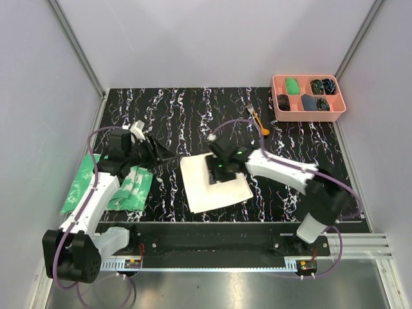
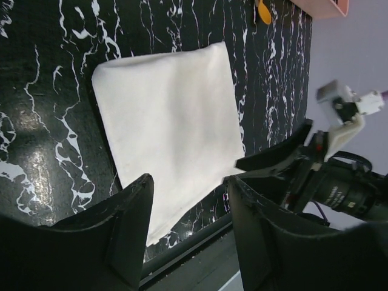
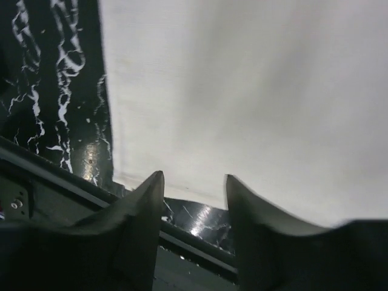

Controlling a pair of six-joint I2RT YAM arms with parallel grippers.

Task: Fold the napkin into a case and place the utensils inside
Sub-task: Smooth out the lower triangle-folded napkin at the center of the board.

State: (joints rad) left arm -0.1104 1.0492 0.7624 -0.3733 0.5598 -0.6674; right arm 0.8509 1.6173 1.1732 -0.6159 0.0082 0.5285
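The cream-white napkin [image 1: 215,188] lies flat on the black marbled table, near the front middle. It also shows in the left wrist view [image 2: 167,127] and fills the right wrist view [image 3: 254,103]. My right gripper [image 1: 216,171] is open and empty, low over the napkin's middle, its fingertips [image 3: 154,182] near the napkin's front edge. My left gripper [image 1: 158,149] is open and empty, left of the napkin and apart from it, pointing at it [image 2: 188,182]. The utensils [image 1: 257,120], a fork and an orange spoon, lie at the back right beside the pink tray; the spoon's orange tip [image 2: 262,11] shows in the left wrist view.
A pink compartment tray [image 1: 308,113] with small green and dark items stands at the back right. Green-and-white mottled cloths [image 1: 87,183] lie at the left edge under my left arm. Grey walls enclose the table. The metal rail [image 1: 212,244] runs along the front.
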